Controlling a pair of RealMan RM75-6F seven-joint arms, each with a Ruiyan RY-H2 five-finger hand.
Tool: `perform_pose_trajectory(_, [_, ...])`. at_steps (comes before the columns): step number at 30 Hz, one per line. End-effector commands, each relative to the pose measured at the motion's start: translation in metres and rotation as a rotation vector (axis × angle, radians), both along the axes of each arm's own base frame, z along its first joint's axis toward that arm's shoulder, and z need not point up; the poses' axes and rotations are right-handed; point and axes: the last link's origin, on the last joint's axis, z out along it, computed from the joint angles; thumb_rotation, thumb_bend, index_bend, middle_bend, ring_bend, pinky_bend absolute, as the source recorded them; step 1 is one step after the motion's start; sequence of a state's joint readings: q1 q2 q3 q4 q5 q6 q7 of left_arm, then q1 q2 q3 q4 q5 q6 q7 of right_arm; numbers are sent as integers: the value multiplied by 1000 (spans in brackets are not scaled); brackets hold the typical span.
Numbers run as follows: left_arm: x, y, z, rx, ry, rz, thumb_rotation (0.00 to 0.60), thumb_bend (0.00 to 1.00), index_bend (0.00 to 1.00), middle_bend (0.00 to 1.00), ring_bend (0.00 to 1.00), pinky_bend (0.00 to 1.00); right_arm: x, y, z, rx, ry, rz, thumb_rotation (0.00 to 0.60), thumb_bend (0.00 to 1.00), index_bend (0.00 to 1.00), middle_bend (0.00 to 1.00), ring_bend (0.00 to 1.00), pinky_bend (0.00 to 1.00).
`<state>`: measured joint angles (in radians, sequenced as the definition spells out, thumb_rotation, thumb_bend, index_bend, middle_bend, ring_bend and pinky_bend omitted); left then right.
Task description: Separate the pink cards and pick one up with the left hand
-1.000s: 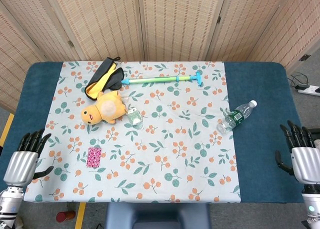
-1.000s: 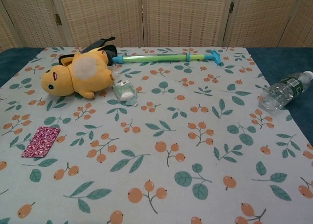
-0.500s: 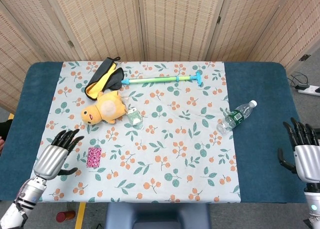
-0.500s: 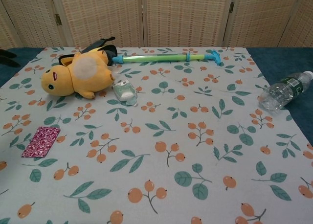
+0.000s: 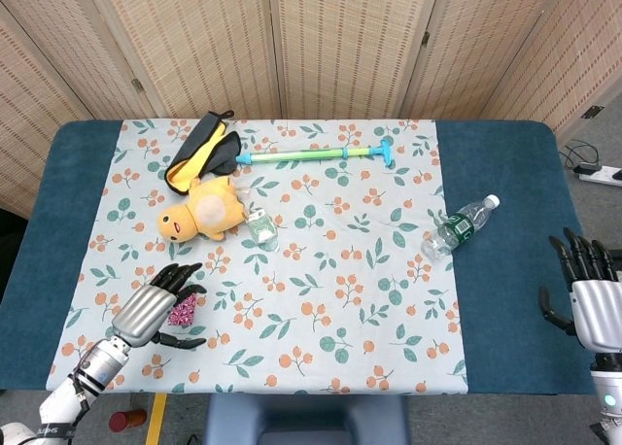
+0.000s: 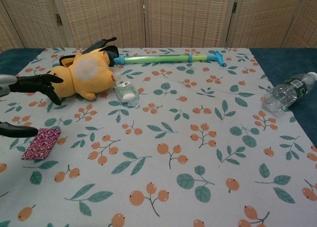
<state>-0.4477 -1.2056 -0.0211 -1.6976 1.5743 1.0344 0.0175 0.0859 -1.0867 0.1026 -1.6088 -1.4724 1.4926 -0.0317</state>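
Note:
The pink patterned cards lie as one small stack on the floral cloth, near its left side; in the head view the cards are partly covered. My left hand hovers over them with its fingers spread and nothing in it. In the chest view the left hand's dark fingers reach in from the left edge, thumb just beside the stack. My right hand stays open, fingers up, above the blue table edge at the far right, holding nothing.
A yellow plush toy lies behind the cards, with a black-and-yellow pouch beyond it. Beside the plush is a small green-white object. A green-blue stick lies at the back, and a plastic bottle at the right.
My left hand has swept rightward from the table's left edge to a spot over the pink cards. The cards and the right hand have barely moved.

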Motion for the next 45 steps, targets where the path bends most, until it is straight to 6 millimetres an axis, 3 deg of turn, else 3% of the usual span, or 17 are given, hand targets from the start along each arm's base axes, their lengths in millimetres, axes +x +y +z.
perform_pose_trajectory(1, [0, 3, -8, -17, 13, 4, 197, 123, 275, 0, 0, 0, 0, 0, 0, 1, -1, -1, 480, 549, 0, 0, 0, 0])
perform_pose_trajectory(6, [-6, 5, -23, -40, 61, 6, 148, 122, 275, 0, 0, 0, -2, 0, 0, 2, -2, -8, 480, 549, 0, 0, 0, 0])
perform_pose_trajectory(22, [-42, 0, -35, -5, 165, 68, 146, 121, 298, 0, 0, 0, -2, -1, -3, 13, -7, -11, 479, 550, 1, 0, 0, 0])
perform_pose_trajectory(45, [-50, 1, -50, -13, 247, 50, 145, 120, 304, 0, 0, 0, -2, 1, -4, 11, -15, -12, 481, 550, 2, 0, 0, 0])
